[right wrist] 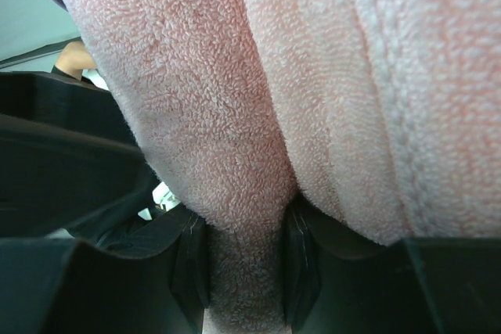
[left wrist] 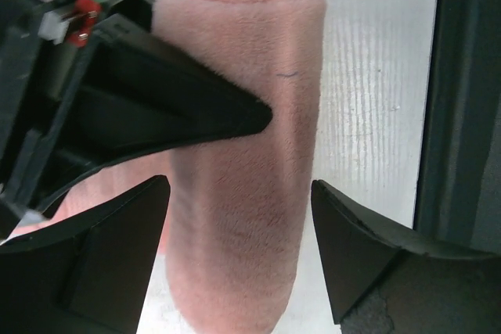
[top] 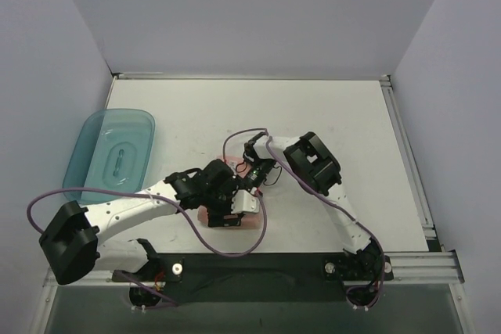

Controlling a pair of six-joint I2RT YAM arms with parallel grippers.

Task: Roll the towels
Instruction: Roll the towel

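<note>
Towel [left wrist: 235,271] is partly rolled into a thick pink cylinder, lying on the table [top: 235,107] near the front edge, centre, under both wrists; only a bit of pink shows in the top view. Left gripper [left wrist: 239,185] is open, jaws wide and straddling the roll, one finger on each side. The left finger is at the roll's edge, and there is a thin gap on the right. Right gripper [right wrist: 244,271] is clamped on a towel fold, terry pinched tight between its fingers. In the left wrist view a right finger [left wrist: 196,115] lies across the roll's top. Teal tray [top: 78,154] sits far left, well apart from the towel.
</note>
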